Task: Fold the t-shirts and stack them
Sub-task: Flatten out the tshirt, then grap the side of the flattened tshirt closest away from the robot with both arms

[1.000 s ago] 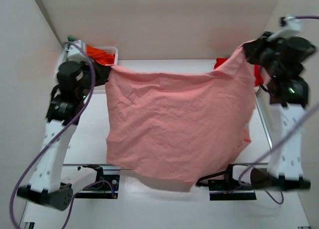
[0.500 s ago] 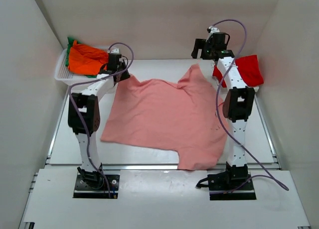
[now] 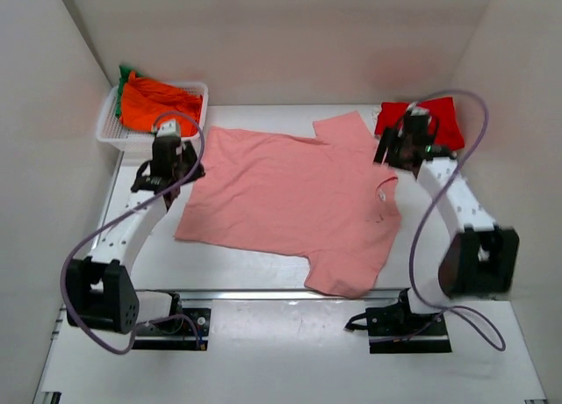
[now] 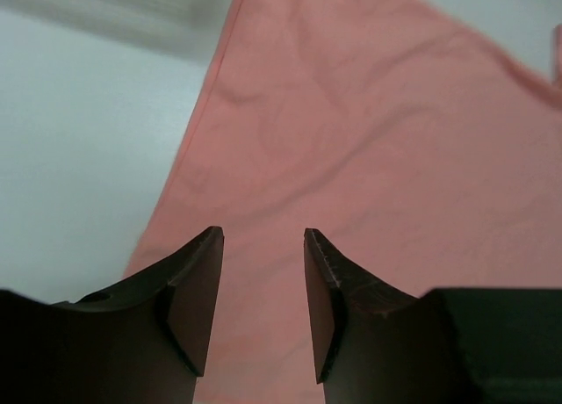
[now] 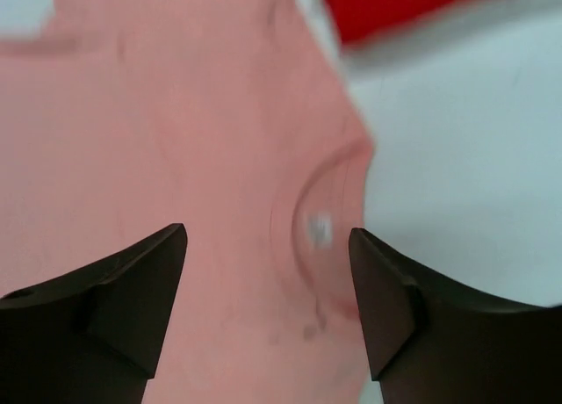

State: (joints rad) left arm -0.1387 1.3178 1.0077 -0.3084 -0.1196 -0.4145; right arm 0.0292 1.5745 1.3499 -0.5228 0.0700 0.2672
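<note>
The salmon-pink t-shirt [image 3: 290,202] lies flat mid-surface [image 3: 140,263], its long axis running 9 to 3 o'clock, collar toward 3, 1 sleeve at 6, the other at 1. My left gripper [image 4: 263,237] hangs over its 9 o'clock hem and my right gripper [image 5: 268,233] over the collar, both with jaws apart, grasping nothing. Farther off, the red t-shirt [image 3: 439,119] lies at 2. At 10, the white basket [image 3: 198,92] holds the orange t-shirt [image 3: 149,105] and the green t-shirt [image 3: 126,73].
</note>
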